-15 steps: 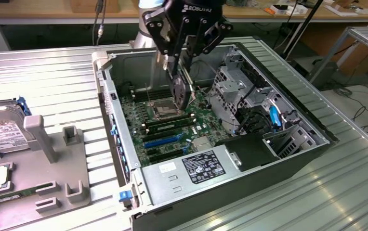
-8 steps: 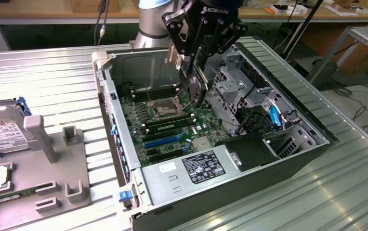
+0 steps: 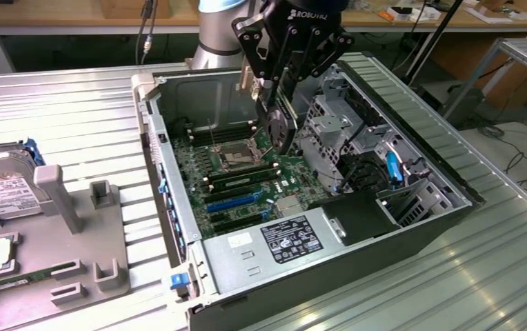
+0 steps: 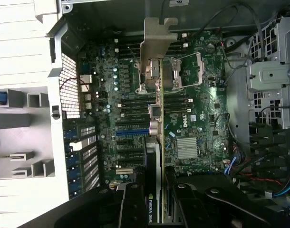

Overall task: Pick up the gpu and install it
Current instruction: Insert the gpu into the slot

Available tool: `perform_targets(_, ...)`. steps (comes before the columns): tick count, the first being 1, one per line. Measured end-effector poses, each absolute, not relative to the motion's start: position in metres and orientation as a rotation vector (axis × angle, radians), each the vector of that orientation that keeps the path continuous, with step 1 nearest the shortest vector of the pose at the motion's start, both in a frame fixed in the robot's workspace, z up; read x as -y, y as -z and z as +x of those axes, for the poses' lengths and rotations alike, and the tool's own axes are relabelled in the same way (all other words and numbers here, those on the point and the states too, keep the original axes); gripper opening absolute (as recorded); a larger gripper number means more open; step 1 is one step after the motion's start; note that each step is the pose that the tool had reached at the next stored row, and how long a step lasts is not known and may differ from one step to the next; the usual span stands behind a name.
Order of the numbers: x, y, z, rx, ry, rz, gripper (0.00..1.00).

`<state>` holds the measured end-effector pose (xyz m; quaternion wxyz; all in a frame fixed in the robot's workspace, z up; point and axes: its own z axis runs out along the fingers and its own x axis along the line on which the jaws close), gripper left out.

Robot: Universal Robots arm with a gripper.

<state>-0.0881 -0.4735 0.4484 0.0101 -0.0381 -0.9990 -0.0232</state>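
At the exterior view's left, on the slatted worktop (image 3: 79,117): hard drive (image 3: 1,193) parked in a grey fixture (image 3: 89,227), clear of the work. Centre: open PC case (image 3: 167,158) laid on its side, so motherboard (image 3: 236,176) and blue expansion slots (image 3: 234,202) face up for access. Over the CPU socket (image 3: 236,157): gpu (image 3: 280,127), clamped on edge between the fingers (image 4: 133,204) of the gripper (image 3: 277,93), silver bracket (image 4: 157,42) at the far end, apart from the slots, not yet seated; likely gripped so to leave its lower edge free. Right: drive cage (image 3: 337,127).
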Motion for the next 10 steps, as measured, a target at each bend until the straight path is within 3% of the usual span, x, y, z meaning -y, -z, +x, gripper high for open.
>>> perform_targets(10,0.473,-0.448,-0.077,3.117,0.072,-0.119,0.27)
